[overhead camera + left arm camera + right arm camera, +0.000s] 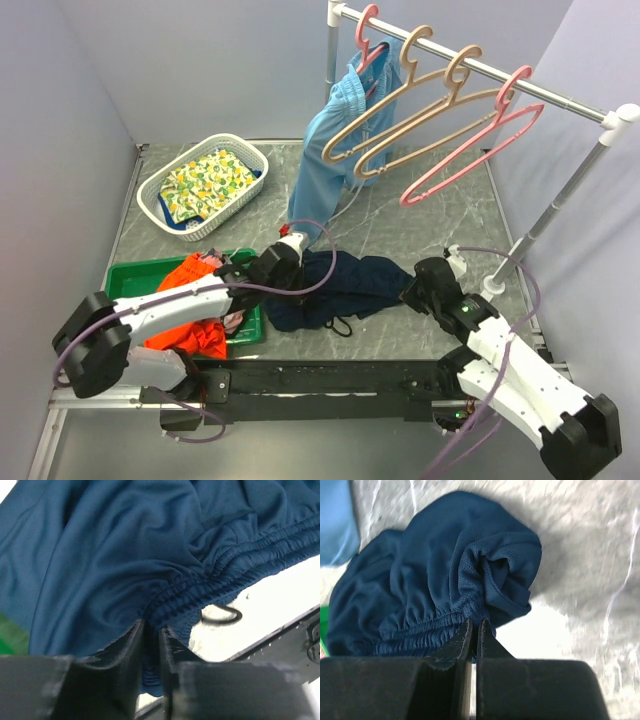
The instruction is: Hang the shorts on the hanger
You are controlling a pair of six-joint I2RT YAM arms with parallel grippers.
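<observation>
The shorts [345,283] lie bunched on the surface [420,215] between the two arms. The right pincer [474,626] is clamped tight on their waistband. The left pincer [151,630] stands slightly parted with waistband fabric in its gap, and I cannot tell whether it grips.

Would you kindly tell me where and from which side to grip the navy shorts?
Grip the gathered elastic waistband, the firmest edge of the navy shorts, near its two ends. They lie crumpled on the table, band and drawstring along their near edge, so probably come in low from that side.
</observation>
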